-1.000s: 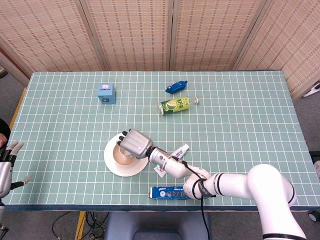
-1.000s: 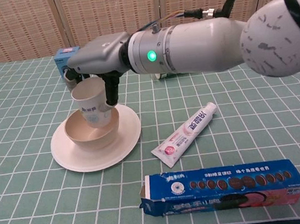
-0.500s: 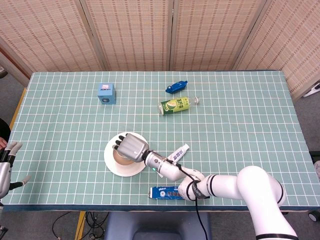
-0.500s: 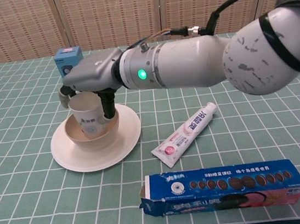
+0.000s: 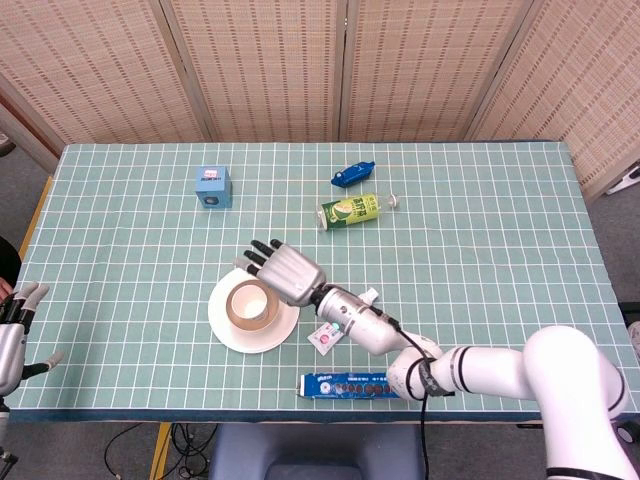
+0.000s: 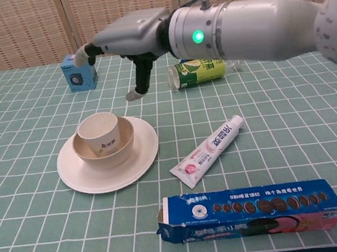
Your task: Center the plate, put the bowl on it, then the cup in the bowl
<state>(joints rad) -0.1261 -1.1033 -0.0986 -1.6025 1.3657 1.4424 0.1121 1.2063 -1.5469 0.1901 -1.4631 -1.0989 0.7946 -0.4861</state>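
A cream plate (image 5: 268,338) (image 6: 83,178) lies on the green checked cloth, left of the middle near the front. A tan bowl (image 5: 239,322) (image 6: 119,150) stands on it, and a paper cup (image 5: 248,302) (image 6: 100,132) stands upright in the bowl. My right hand (image 5: 283,270) (image 6: 129,37) hovers above and just behind-right of the cup, fingers spread, holding nothing. My left hand (image 5: 14,335) shows only at the far left edge of the head view, off the table, fingers apart and empty.
A toothpaste tube (image 6: 209,148) (image 5: 344,318) lies right of the plate. A blue biscuit box (image 6: 249,211) (image 5: 342,384) lies at the front edge. Further back are a green bottle (image 5: 351,210) (image 6: 197,72), a blue packet (image 5: 352,174) and a small blue box (image 5: 213,185) (image 6: 78,71).
My right hand lowered the cup into the bowl, let go of it, spread its fingers and rose up and back to the right. The left hand stayed put.
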